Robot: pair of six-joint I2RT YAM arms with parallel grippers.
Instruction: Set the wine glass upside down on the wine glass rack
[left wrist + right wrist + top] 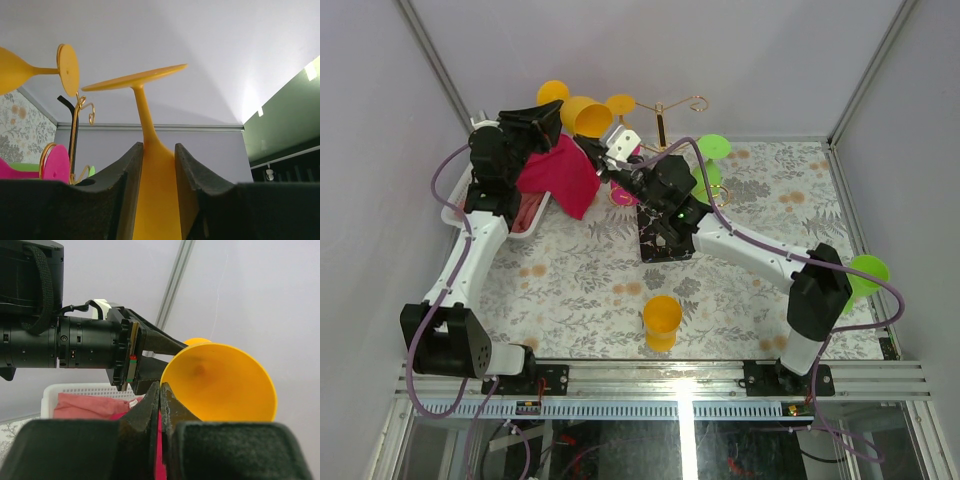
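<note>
Above the floral table (580, 275), left of the wine glass rack (661, 128) at upper centre of the top view, our left gripper (157, 147) clamps the orange wine glass (144, 112) by its bowl, foot pointing outward for hooking, while our right gripper (160, 390), pinched shut, sits at its rim, perhaps steadying it.

**Left arm** (470, 255): rises from its base to the left of the wine glass rack (661, 125). The left gripper (558, 118) is level with the rack's top, its fingers (131, 172) pressed against both sides of an orange wine glass (588, 115).

**Right arm** (750, 250): stretches across the front of the rack. The right gripper (610, 160) holds the same glass by its rim, its fingers (150, 407) pressed together, and it points toward the left gripper.
</note>
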